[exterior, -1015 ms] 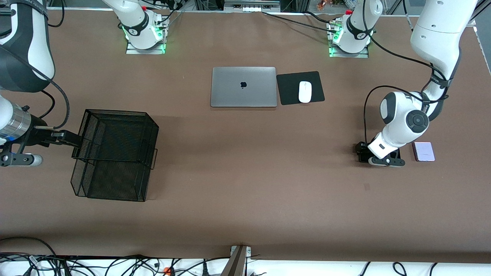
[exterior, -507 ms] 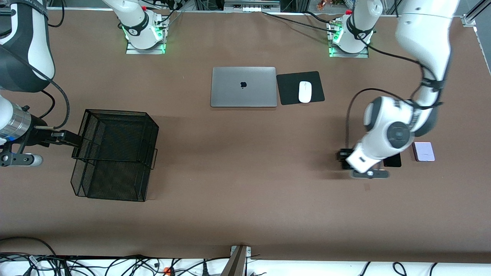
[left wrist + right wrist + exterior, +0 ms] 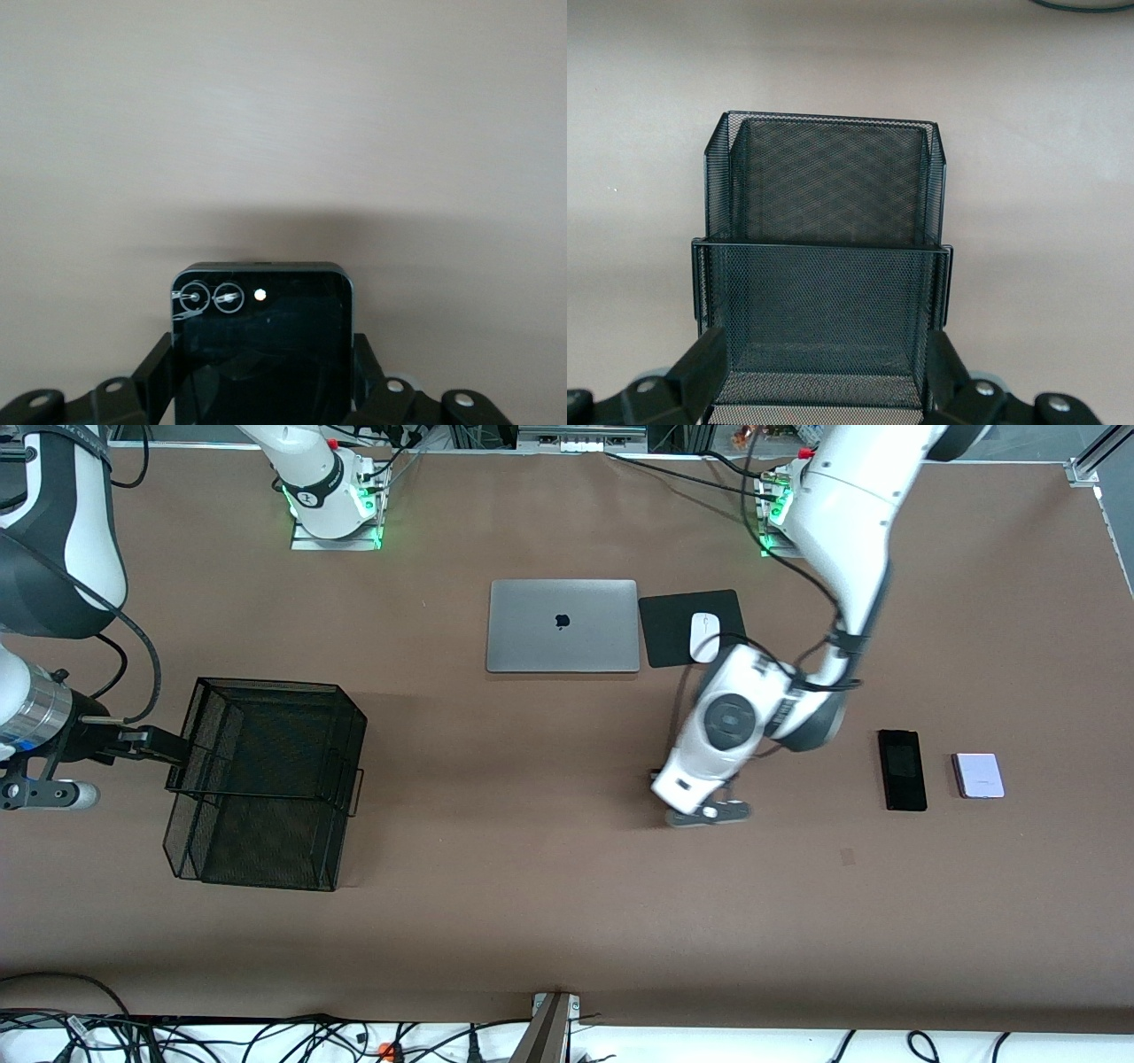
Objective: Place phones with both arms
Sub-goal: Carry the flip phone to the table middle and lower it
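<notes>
My left gripper (image 3: 660,777) is over the bare table middle, nearer the front camera than the mouse pad. It is shut on the squarish black folded phone (image 3: 261,350), whose twin camera rings show between the fingers (image 3: 152,376). The phone is hidden under the hand in the front view. The longer black slab phone (image 3: 902,769) and the pale lilac phone (image 3: 978,775) lie side by side toward the left arm's end. My right gripper (image 3: 168,751) is at the right arm's end, its fingers (image 3: 700,372) open and empty by the black mesh basket (image 3: 266,779), which also shows in the right wrist view (image 3: 824,292).
A closed silver laptop (image 3: 563,625) lies near the bases. Beside it a white mouse (image 3: 703,636) sits on a black pad (image 3: 673,615). Cables run along the table's near edge.
My left arm has lifted the folded black phone from beside the slab and swung it toward the table's middle. The slab phone is now uncovered. The right arm and basket have not moved.
</notes>
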{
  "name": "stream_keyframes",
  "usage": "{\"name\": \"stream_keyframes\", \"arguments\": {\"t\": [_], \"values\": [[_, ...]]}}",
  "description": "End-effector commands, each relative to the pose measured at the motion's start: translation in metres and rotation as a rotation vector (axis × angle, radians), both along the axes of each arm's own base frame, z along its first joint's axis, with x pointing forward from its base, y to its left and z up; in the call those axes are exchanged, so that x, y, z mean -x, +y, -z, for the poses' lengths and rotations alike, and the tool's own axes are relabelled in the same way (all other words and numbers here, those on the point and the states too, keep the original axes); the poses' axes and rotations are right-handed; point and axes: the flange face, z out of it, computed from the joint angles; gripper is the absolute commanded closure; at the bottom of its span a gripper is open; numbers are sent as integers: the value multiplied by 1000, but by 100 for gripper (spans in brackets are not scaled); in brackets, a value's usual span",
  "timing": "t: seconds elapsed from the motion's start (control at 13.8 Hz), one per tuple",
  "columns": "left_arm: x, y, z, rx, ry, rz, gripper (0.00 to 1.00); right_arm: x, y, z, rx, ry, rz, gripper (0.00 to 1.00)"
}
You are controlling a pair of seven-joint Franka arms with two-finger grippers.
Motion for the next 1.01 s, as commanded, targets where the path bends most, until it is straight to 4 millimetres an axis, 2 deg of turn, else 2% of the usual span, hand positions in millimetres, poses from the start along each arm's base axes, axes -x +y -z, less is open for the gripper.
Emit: {"name": "stream_keyframes", "arguments": {"t": [0.0,0.22,0.43,0.65,0.94], "values": [[0,-47,-10,9,-40,35,100,-2,0,-2,-12,0,14,0],[20,-115,2,33,-72,113,100,-1,-1,0,-11,8,16,0],[44,-159,11,47,-85,143,100,-1,-1,2,-11,12,16,0],[47,-183,21,65,-105,122,100,-1,-1,2,-11,11,15,0],[37,-184,34,74,-133,89,100,-1,-1,2,-11,14,16,0]]}}
